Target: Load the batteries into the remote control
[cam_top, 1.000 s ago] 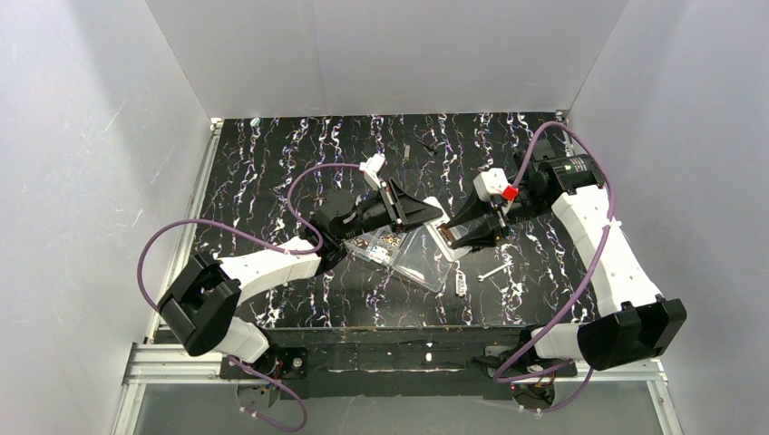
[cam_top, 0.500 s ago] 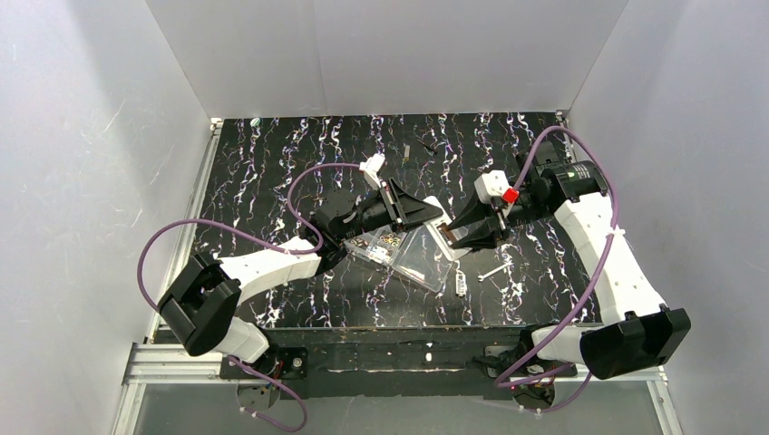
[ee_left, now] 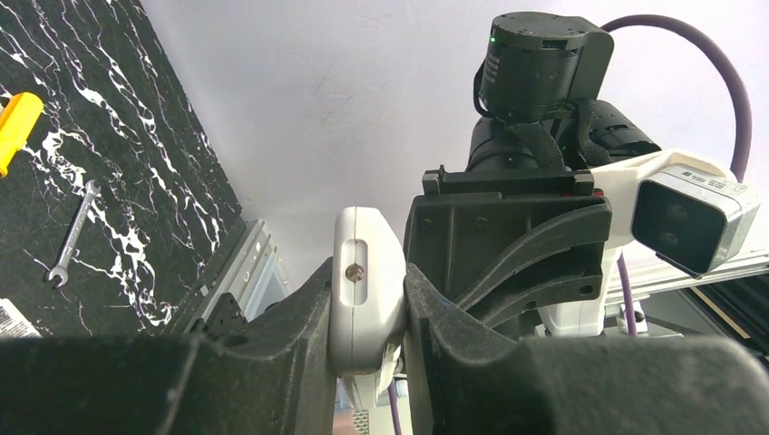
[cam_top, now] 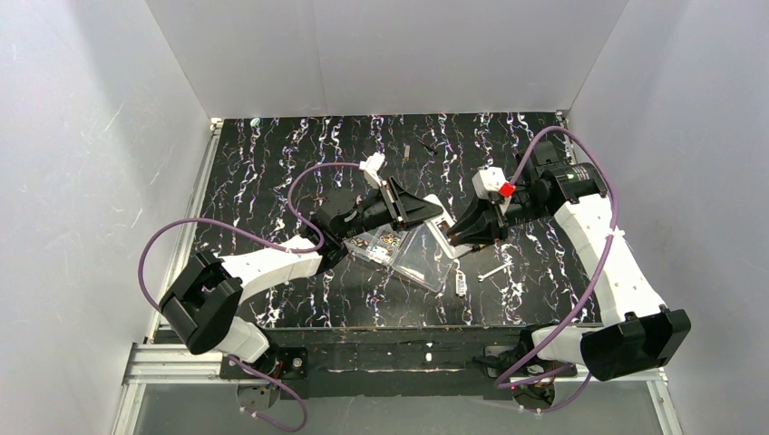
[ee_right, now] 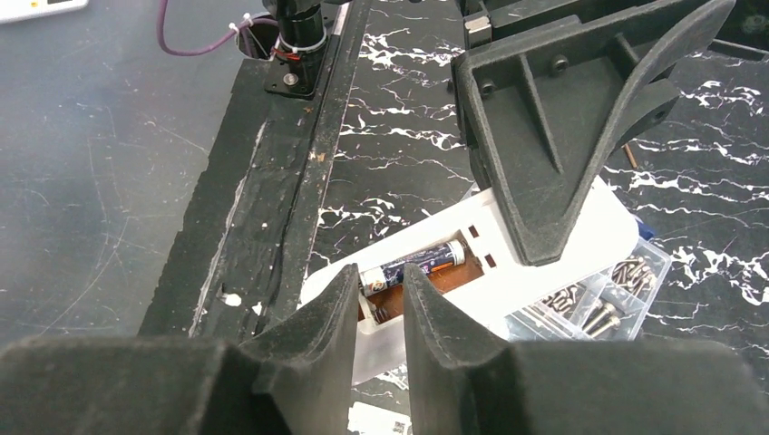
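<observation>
Right claw (cam_top: pixel 426 215) over remote control (ee_right: pixel 598 231)

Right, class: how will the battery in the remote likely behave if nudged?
The battery is a smooth cylinder, so loose it would probably roll. Lying in the open remote, it likely stays put. It looks rigid.
</observation>
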Robot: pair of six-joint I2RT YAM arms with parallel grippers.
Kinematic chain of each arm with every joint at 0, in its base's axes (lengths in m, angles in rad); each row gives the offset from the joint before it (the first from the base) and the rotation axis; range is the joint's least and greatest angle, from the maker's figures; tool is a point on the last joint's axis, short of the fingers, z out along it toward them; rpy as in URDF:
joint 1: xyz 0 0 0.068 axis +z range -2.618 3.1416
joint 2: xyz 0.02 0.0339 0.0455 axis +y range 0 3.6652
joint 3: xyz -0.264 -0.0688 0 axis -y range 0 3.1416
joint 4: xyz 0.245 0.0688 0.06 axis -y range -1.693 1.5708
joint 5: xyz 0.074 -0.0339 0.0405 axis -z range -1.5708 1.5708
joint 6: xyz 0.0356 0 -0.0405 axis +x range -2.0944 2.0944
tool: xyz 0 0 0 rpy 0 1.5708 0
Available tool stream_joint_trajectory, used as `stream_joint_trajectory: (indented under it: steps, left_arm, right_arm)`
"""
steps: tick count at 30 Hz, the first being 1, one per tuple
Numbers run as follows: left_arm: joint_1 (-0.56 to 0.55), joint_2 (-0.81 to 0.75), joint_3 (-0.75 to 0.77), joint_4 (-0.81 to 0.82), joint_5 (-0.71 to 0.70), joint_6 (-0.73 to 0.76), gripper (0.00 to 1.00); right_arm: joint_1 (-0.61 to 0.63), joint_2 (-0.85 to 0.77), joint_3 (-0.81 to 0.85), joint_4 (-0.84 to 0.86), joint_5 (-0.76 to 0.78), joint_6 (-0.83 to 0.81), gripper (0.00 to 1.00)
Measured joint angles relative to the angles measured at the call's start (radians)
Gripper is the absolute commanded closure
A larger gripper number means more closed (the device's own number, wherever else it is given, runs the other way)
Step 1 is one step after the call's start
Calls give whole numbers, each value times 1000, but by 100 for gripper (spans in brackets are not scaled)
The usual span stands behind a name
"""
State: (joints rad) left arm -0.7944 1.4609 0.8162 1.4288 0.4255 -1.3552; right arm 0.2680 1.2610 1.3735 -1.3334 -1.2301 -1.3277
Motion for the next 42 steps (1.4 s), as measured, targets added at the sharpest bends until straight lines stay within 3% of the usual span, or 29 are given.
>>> stream_joint_trajectory:
  steps: [22, 33, 42]
  left_arm:
    - [8, 11, 0, -30, -22, 9, 100]
    - [6, 33, 0, -36, -28, 14, 100]
    - [4, 40, 0, -28, -18, 18, 100]
  right_arm:
    - [0, 4, -35, 84, 49, 176, 94]
    - [17, 49, -42, 182, 81, 377, 96]
    - [22, 32, -39, 193, 93, 408, 96]
